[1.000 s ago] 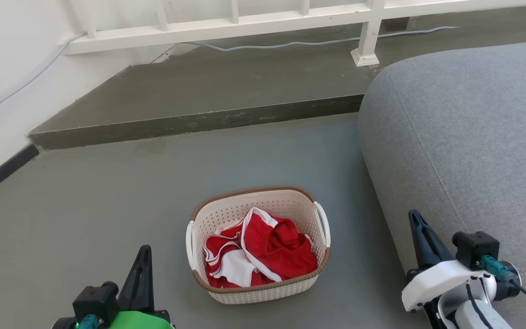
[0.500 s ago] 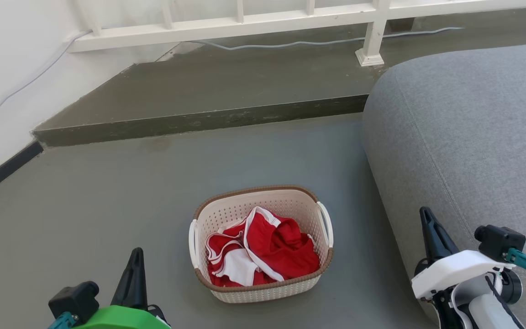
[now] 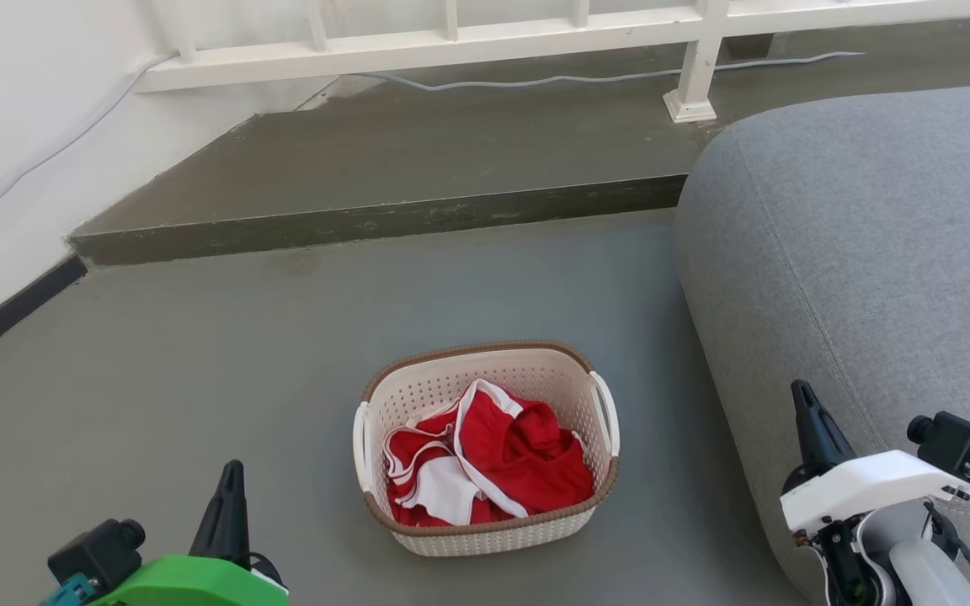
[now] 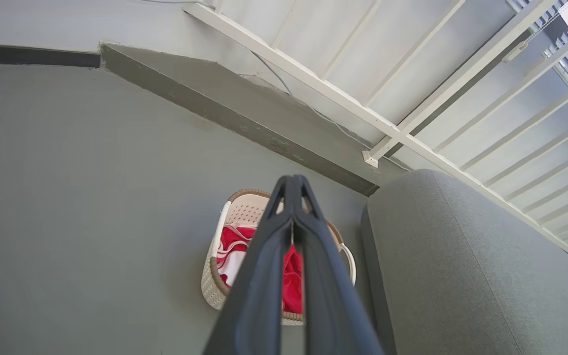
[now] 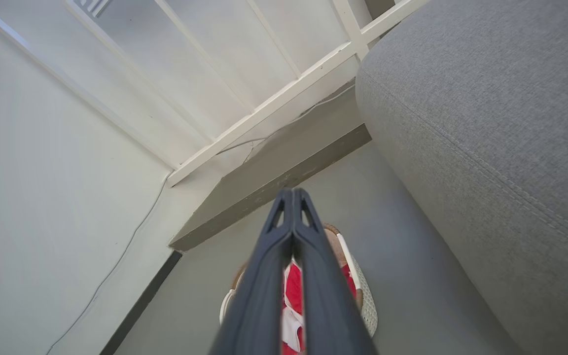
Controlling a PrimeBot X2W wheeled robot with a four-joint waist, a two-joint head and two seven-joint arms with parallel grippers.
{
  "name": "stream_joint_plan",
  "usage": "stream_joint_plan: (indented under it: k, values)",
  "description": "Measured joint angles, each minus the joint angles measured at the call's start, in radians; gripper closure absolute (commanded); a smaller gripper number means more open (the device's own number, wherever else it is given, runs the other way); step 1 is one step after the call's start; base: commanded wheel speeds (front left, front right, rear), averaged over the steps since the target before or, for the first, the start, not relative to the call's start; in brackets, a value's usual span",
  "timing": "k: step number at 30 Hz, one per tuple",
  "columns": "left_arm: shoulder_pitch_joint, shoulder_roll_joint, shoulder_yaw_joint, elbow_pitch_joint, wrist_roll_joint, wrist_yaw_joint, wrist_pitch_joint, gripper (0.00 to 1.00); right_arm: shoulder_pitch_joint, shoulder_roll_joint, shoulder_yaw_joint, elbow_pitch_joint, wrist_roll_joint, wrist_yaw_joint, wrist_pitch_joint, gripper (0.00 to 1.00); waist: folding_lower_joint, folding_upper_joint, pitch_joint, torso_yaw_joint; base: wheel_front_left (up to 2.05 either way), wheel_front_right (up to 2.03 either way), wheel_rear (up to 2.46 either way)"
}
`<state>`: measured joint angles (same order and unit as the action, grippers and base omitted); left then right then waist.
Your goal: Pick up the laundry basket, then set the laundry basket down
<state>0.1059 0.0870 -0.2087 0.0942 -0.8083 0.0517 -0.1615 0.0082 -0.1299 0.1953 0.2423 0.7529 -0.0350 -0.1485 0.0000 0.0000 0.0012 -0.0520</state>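
1. Two dark, tapered claws, the left gripper [image 3: 231, 475] and the right gripper [image 3: 805, 400], are each clenched tip to tip on nothing (fingers pressed flat together).
2. The laundry basket [image 3: 451, 387], rounded cream perforated plastic with a brown woven-look rim, stands on the smooth grey floor [image 3: 199, 379] between them, near the coarse grey sofa [image 3: 872, 252].
3. Crumpled red-and-white clothes [image 3: 519, 454] lie inside.

The laundry basket [image 3: 485, 539] stands on the floor [image 3: 199, 353], with crumpled garments [image 3: 502, 459] inside it. A sofa [image 3: 872, 252] lies at its 3 o'clock, near but not touching. At 12 o'clock, well behind, a raised step [image 3: 384, 151] crosses the floor, with a railing [image 3: 451, 46] and a cable [image 3: 535, 82] at its far side. A wall [image 3: 13, 101] stands at 10 o'clock. The left gripper [image 3: 232, 471] is at the basket's 8 o'clock and the right gripper [image 3: 803, 391] at 3 o'clock, over the sofa's edge. Both are clear of the basket.
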Motion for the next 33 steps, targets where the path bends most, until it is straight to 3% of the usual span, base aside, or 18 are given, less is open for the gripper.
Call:
stream_joint_plan:
  k: [33]
  values:
    - [-0.067,0.003,0.093,0.075,-0.437,-0.077,0.099,1.00,-0.024,0.024,-0.136,0.009,0.446,0.072,0.110,1.00,0.0000,0.0000,0.001,0.026,0.00,0.00,0.00]
